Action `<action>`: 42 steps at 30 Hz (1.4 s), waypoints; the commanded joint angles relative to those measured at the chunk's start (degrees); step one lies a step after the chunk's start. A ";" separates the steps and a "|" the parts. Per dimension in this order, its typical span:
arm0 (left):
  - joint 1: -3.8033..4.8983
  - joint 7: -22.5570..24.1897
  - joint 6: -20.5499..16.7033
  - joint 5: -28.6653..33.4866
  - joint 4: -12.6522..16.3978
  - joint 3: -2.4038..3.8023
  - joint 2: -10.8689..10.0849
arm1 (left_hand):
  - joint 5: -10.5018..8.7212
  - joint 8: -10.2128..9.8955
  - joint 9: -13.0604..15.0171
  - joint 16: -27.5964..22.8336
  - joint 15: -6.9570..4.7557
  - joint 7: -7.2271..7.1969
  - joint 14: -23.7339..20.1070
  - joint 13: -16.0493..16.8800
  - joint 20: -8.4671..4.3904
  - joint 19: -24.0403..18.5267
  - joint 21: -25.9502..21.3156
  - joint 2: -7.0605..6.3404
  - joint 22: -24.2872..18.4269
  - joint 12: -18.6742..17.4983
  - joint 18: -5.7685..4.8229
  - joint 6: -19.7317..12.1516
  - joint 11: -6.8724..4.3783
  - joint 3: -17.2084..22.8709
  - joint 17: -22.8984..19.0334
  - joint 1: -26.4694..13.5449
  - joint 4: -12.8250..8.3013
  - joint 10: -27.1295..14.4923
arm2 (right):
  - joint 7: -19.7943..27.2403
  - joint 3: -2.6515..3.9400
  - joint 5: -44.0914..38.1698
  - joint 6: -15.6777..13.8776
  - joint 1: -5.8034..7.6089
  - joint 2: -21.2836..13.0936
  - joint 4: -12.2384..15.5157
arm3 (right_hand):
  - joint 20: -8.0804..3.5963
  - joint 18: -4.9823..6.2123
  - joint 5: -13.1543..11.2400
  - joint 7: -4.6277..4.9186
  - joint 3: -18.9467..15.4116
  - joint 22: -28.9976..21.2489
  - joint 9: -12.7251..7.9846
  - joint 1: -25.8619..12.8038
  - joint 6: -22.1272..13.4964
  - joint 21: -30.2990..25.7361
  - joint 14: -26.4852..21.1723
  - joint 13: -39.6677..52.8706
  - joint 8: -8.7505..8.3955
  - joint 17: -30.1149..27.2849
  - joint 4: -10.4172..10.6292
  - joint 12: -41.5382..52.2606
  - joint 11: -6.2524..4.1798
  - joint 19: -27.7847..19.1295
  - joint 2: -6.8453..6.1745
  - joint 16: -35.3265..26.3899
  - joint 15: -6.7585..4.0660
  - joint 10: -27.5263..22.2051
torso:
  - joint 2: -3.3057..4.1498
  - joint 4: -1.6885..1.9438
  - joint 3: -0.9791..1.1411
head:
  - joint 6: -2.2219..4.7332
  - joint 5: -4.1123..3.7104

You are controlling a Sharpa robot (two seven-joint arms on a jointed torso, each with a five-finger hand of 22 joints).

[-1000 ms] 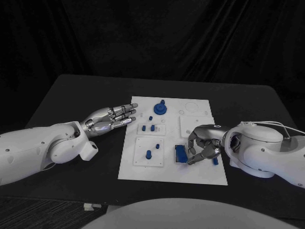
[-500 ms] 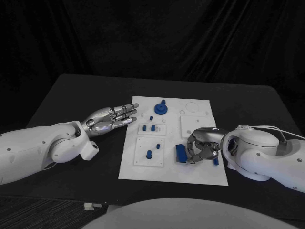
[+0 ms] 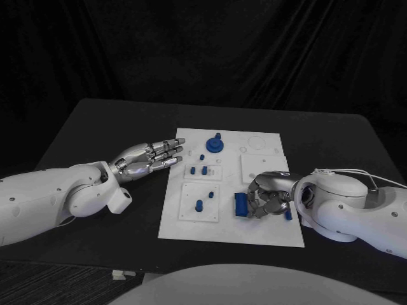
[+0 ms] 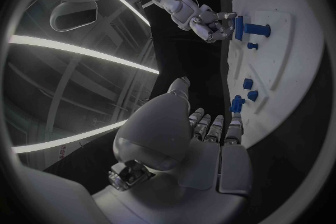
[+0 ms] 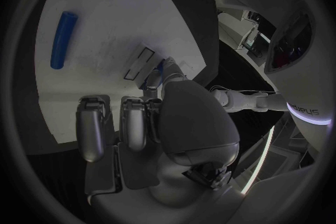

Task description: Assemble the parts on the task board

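The white task board (image 3: 229,231) lies mid-table. My right hand (image 3: 268,201) is curled over its near right part, fingers closed against an upright blue block (image 3: 240,204). The left wrist view shows the same hand (image 4: 209,22) touching that block (image 4: 238,28). A sliver of blue (image 5: 159,69) shows between thumb and fingers in the right wrist view. A blue peg (image 3: 288,215) lies flat on the board just right of the hand, the same peg (image 5: 61,39) in the right wrist view. My left hand (image 3: 149,157) hovers flat beside the board's left edge, fingers spread and holding nothing.
A blue round knob (image 3: 215,145) stands at the board's far end. Small blue pegs (image 3: 198,170) sit in the middle plate, and two pegs stand in the near left plate. Black table (image 3: 93,127) surrounds the board.
My right hand has shifted slightly left over the blue block and its fingers have stayed curled. The left hand and the other parts have not moved.
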 commanded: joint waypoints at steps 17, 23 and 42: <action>-0.11 0.32 0.56 0.32 0.06 0.04 -0.16 | 0.55 0.28 0.10 -0.16 0.34 0.31 0.01 -0.06 0.38 0.12 0.34 0.06 0.12 -0.20 0.80 0.33 0.42 0.48 -0.06 1.01 -0.44 0.00 | -1.39 0.03 5.09 -5.02 3.39 -4.37 1.45 | -0.35 -0.68 0.24 0.42 -4.01 14.75 -1.65 -11.19 0.04 0.00 6.00 15.09 -3.45 15.10 1.32 0.21 -0.29 5.64 1.88 0.15 -0.24 6.10 | 0.01 -0.07 0.02 | 0.01 -0.17; -0.11 0.35 0.51 0.32 0.00 0.04 -0.10 | 0.57 0.32 0.13 -0.16 0.32 0.33 0.01 -0.06 0.37 0.12 0.34 0.04 0.11 -0.20 0.80 0.51 0.42 0.52 -0.06 1.05 -0.51 0.00 | -8.99 0.03 6.58 4.62 6.79 -5.38 0.73 | 1.84 0.27 19.66 3.89 -5.64 13.43 -21.21 -12.24 2.96 -3.69 6.00 15.09 -24.33 15.10 1.30 0.21 2.70 3.76 5.09 0.15 2.34 6.10 | -0.05 -0.07 0.03 | 0.01 -0.62; -0.12 2.29 -1.76 0.32 -0.15 0.04 0.20 | 0.55 0.56 0.26 -0.21 -1.74 -0.01 -0.02 0.04 -1.55 -0.44 -0.10 -0.69 -0.92 -0.08 0.81 1.87 0.35 0.39 -0.09 0.64 -0.60 0.28 | -16.19 0.00 8.19 16.04 8.88 -7.29 -2.04 | -0.40 -0.18 11.83 1.17 -7.30 14.08 -30.12 -13.54 17.25 -1.87 5.54 15.09 -29.81 12.63 0.29 0.21 0.48 4.82 7.22 -0.95 -0.34 6.10 | 0.00 -0.07 0.00 | 0.01 -3.45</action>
